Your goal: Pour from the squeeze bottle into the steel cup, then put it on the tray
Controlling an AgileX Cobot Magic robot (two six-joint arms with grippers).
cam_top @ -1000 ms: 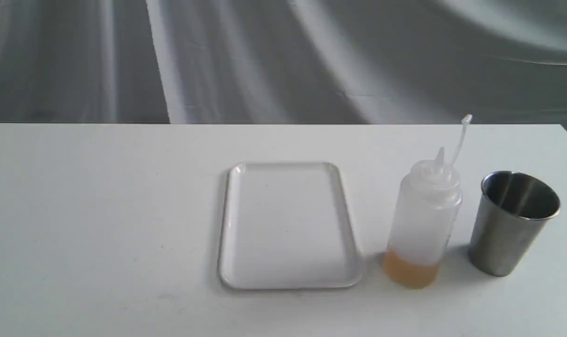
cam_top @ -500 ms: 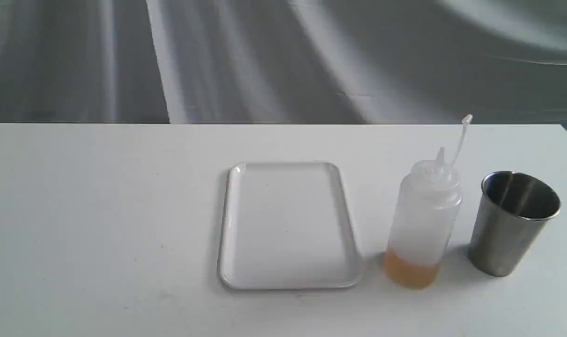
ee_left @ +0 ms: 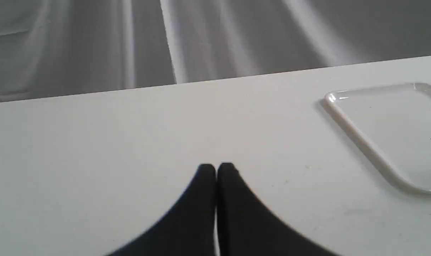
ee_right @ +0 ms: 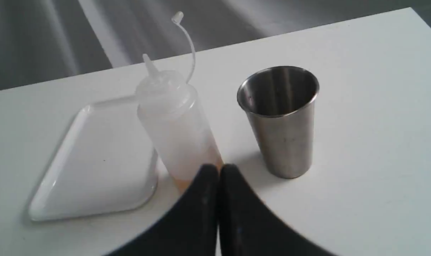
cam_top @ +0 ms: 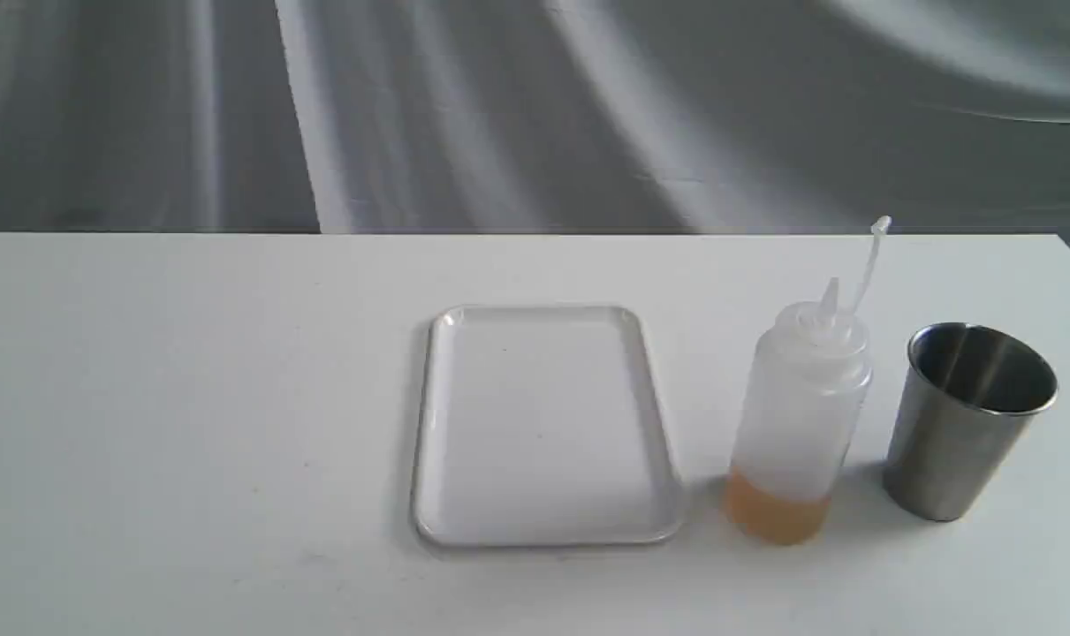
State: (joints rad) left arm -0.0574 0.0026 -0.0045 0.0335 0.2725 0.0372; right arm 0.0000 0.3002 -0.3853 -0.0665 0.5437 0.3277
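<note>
Exterior view: the tray (cam_top: 425, 424) lies flat on the white worktop (cam_top: 190, 397), and I place everything else from it. The squeeze bottle (cam_top: 800, 415) stands upright just beside the tray's long edge, with a narrow strip of worktop between them. A shallow layer of amber liquid sits at its bottom, and its thin cap strap (cam_top: 868, 265) arcs up from the collar with the cap off the cone nozzle. The steel cup (cam_top: 959, 442) stands upright, mouth up, on the side of the bottle away from the tray, near the bottle but not touching it. A grey cloth backdrop (cam_top: 499, 115) hangs beyond the worktop's far edge. My arms do not appear in this view. In the left wrist view, my left jaws are pressed together and gripping nothing, over open worktop, well apart from the tray's corner. In the right wrist view, my right jaws are likewise pressed together with nothing between them. Their black tips overlap the bottle's base, but they do not touch it.
</note>
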